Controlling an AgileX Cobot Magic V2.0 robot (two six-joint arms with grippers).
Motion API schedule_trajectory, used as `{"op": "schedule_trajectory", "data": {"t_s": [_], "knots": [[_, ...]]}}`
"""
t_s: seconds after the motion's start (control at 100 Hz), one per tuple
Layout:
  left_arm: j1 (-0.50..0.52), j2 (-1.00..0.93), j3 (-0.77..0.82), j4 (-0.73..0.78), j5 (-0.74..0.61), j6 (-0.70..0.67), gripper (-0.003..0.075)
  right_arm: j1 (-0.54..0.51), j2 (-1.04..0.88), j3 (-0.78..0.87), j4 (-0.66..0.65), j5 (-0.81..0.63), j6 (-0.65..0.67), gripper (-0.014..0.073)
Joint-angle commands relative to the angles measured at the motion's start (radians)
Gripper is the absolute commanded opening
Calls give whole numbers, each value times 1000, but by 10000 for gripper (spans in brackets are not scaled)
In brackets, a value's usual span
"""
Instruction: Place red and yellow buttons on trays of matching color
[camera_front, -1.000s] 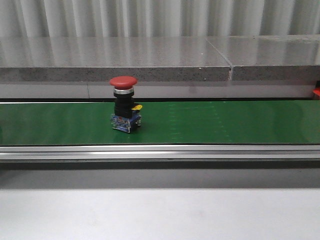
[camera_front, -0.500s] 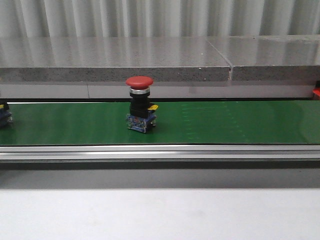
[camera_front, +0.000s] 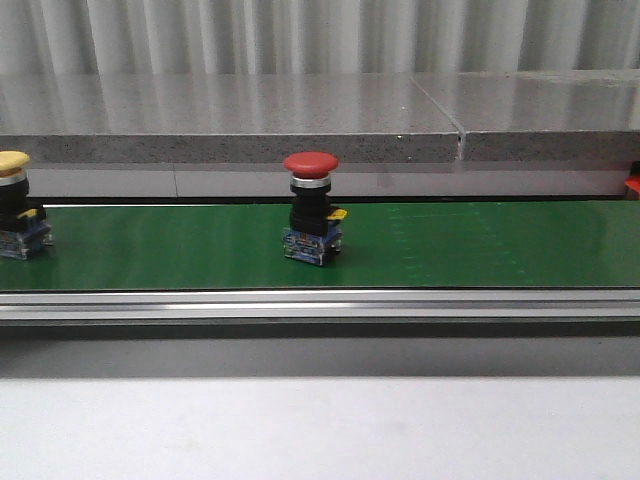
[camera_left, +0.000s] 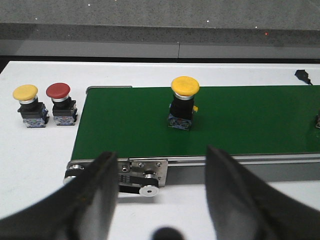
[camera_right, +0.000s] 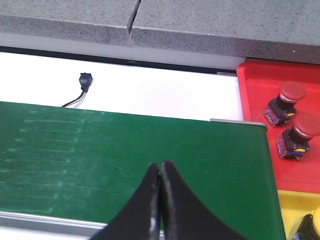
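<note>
The left gripper (camera_left: 162, 200) hangs wide open, holding nothing, just short of the green conveyor belt (camera_left: 250, 120) where a yellow button (camera_left: 183, 101) stands upright. The right gripper (camera_right: 160, 200) is pinched closed and empty. A red button (camera_front: 311, 207) stands mid-belt.

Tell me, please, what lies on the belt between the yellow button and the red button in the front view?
Nothing: between the yellow button and the red button, only bare green belt shows in the front view.
</note>
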Motion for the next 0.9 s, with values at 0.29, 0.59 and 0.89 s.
{"op": "schedule_trajectory", "data": {"t_s": [0.29,0.59,0.89], "knots": [[-8,12,-21,-14,-66,-3,-21,1,-9,-34,-14,-62,-6,-92],[-8,12,-21,-14,-66,-3,-21,1,-9,-34,-14,-87,-6,-92],[-8,12,-21,-14,-66,-3,-21,1,-8,-34,-14,-84,-6,104]]}}
